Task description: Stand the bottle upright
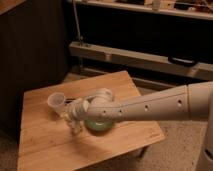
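Bottle [76,125] | at gripper [73,119] tip | beside green bowl [97,125]

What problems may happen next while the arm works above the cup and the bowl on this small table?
1. The end effector is well above the wooden table and the translucent cup. A downward move may tip this cup.
2. The arm passes over the green bowl and could push it toward the table edge.
3. The bottle cannot be seen clearly near the end effector, so a poor grip might let it fall again.
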`<state>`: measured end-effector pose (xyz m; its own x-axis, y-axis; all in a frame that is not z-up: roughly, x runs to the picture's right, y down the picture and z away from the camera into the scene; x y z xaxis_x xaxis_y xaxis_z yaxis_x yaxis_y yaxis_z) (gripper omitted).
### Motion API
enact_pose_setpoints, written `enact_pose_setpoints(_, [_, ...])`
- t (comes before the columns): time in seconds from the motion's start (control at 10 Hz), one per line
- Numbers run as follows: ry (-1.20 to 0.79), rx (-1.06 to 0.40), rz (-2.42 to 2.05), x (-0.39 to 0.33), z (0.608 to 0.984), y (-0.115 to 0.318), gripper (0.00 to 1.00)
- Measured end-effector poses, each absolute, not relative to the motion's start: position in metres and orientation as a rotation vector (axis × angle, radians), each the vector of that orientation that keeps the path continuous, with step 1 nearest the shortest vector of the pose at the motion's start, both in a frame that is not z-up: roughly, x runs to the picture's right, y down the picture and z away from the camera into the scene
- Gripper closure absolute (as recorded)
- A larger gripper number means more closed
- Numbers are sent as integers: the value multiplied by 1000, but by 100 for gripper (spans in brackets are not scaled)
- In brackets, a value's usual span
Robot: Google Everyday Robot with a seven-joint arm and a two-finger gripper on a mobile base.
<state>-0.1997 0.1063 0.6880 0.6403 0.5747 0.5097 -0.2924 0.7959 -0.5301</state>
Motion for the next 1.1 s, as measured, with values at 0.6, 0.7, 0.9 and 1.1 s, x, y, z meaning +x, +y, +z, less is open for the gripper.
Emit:
enact_pose_setpoints(0.6, [-708, -453, 518, -198, 694, 114, 20])
enact_pose_setpoints(0.7, [-705, -455, 515, -198, 695, 115, 20])
enact_pose_setpoints(0.9, [-697, -460, 510, -194, 694, 116, 20])
enact_pose_setpoints(1.1, [-685, -467, 515, -180, 690, 121, 20])
